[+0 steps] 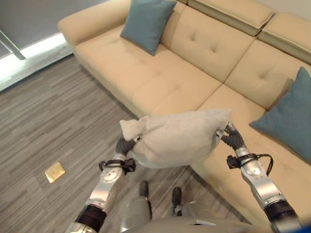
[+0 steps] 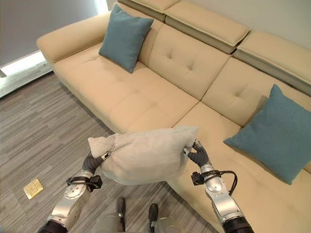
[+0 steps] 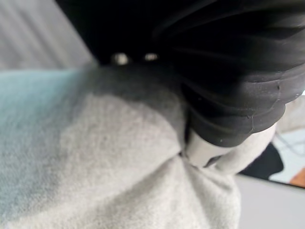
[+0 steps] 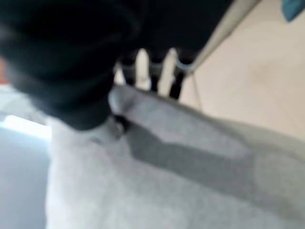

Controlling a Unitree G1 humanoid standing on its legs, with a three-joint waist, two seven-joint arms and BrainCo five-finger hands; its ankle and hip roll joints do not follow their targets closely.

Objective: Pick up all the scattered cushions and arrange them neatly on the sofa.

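From the left eye view, we see 2 blue cushions (image 1: 147, 22) already leaning on the sofa (image 1: 194, 73), while we carry a grey cushion (image 1: 177, 137) off the floor (image 1: 43, 121), near the seat's front edge. In the right eye view, our left robot hand (image 2: 93, 161) and right robot hand (image 2: 196, 153) pinch its opposite ends. The left wrist view shows a fingertip dug into bunched fabric; the right wrist view shows fingers (image 4: 162, 76) curled over the cloth. We judge placing this 1 remains.
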